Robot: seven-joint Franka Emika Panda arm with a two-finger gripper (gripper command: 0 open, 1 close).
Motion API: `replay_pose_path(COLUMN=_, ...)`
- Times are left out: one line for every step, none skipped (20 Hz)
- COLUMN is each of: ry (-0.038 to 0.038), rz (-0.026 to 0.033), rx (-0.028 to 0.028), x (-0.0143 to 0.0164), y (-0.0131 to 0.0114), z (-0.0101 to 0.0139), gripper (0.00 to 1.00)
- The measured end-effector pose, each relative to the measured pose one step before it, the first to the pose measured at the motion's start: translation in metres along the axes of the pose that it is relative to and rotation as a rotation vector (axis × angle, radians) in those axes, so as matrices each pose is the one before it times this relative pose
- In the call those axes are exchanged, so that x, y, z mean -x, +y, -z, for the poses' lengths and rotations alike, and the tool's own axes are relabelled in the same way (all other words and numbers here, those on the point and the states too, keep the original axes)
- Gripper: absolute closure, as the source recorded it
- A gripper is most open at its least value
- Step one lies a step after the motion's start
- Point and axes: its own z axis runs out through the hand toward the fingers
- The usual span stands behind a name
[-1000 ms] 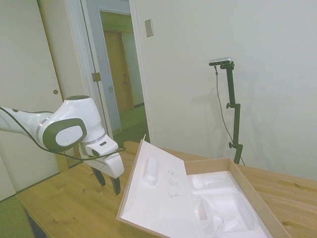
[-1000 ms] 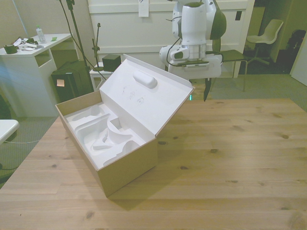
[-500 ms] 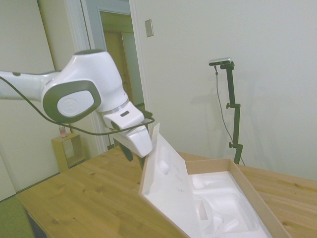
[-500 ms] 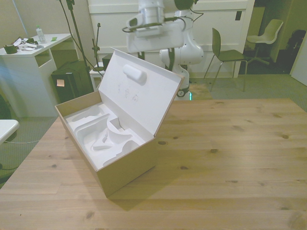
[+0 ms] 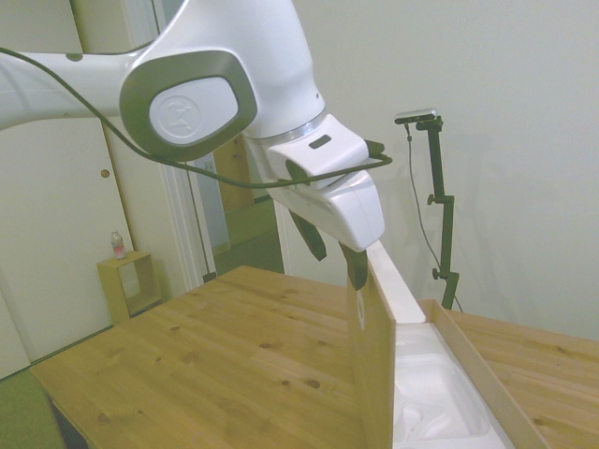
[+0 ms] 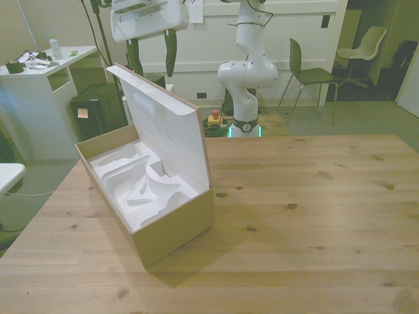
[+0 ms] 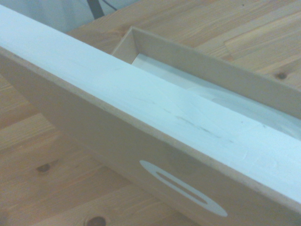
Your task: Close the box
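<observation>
My gripper hangs above the top edge of the lid, jaws apart, holding nothing. The box sits on the table toward the front view's left, its lid standing nearly upright over the foam.

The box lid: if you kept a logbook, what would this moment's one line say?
phase: closing | box: open | lid: near upright | gripper: open, at lid's top edge | foam lining: exposed
</observation>
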Motion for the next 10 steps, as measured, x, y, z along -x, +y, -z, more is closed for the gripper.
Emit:
replay_pose_path(ry=-0.00366, rz=0.00603, rx=0.00505, x=0.0007, y=-0.0037, z=-0.00375, gripper=0.0)
replay_pose_path(ry=-0.00686, rz=0.00912, rx=0.00495, x=0.0033, y=-0.00418, z=-0.00459, gripper=0.0)
replay_pose_path(ry=-0.01164, rz=0.01397, rx=0.00601, x=0.00627, y=-0.005, z=-0.00608, gripper=0.0)
replay_pose_path(ry=-0.01863, rz=0.02185, rx=0.00973, x=0.01133, y=-0.00676, z=-0.00994, gripper=0.0)
replay_pose_path(ry=-0.02286, rz=0.02873, rx=0.01391, x=0.01453, y=-0.00712, z=-0.01295, gripper=0.0)
replay_pose_path(ry=-0.02279, rz=0.03185, rx=0.01495, x=0.01863, y=-0.00808, z=-0.0157, gripper=0.0)
replay_pose_path(ry=-0.01807, rz=0.03502, rx=0.01541, x=0.01943, y=-0.00783, z=-0.01572, gripper=0.0)
replay_pose_path(ry=-0.01685, rz=0.03331, rx=0.01574, x=0.02027, y=-0.0076, z=-0.01557, gripper=0.0)
replay_pose_path(ry=-0.01857, rz=0.03375, rx=0.01641, x=0.02074, y=-0.00725, z=-0.01426, gripper=0.0)
replay_pose_path(ry=-0.01437, rz=0.03277, rx=0.01678, x=0.02077, y=-0.00701, z=-0.01399, gripper=0.0)
